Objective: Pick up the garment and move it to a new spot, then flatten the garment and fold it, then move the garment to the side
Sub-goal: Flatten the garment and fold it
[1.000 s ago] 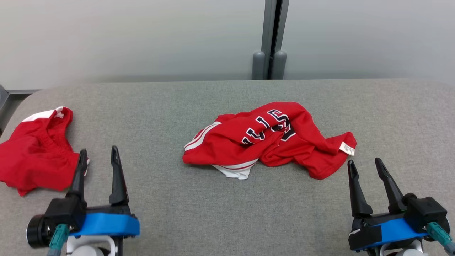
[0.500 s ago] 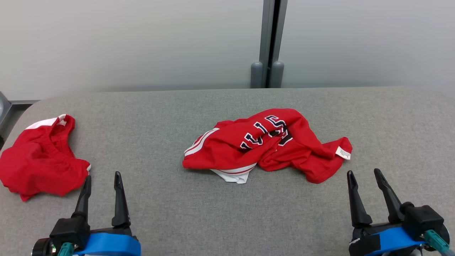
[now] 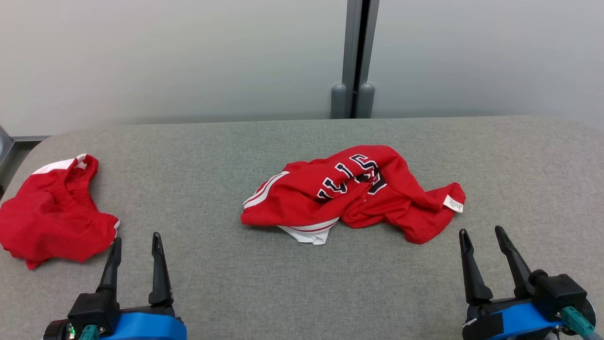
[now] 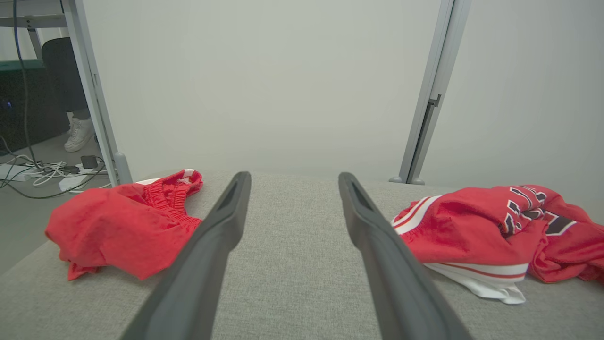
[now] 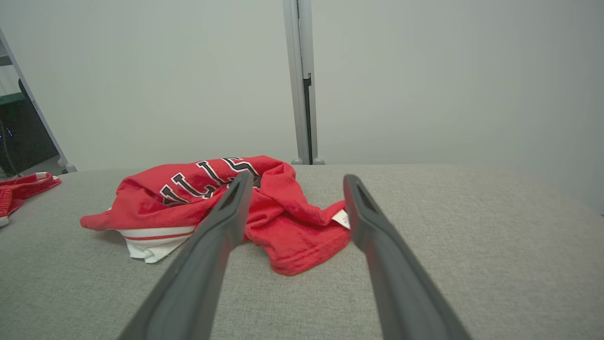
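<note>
A crumpled red garment (image 3: 351,193) with dark lettering, white stripes and a small white label lies mid-table; it also lies at the right of the left wrist view (image 4: 490,226) and left of centre in the right wrist view (image 5: 226,203). My left gripper (image 3: 136,240) stands open at the lower left, well to the garment's left and nearer the front edge. My right gripper (image 3: 481,235) is open at the lower right, just in front of the garment's right end. Both hold nothing.
A second red garment (image 3: 52,215) with a white band lies bunched at the table's left edge (image 4: 122,219). The grey fabric table (image 3: 283,283) ends at a pale wall with a grey post (image 3: 353,56). Beyond the left edge are cables and a person's shoe (image 4: 78,134).
The head camera has tipped, so the whole scene sits lower in the picture. Both grippers have drawn back toward the front edge, still open. The garments lie as before.
</note>
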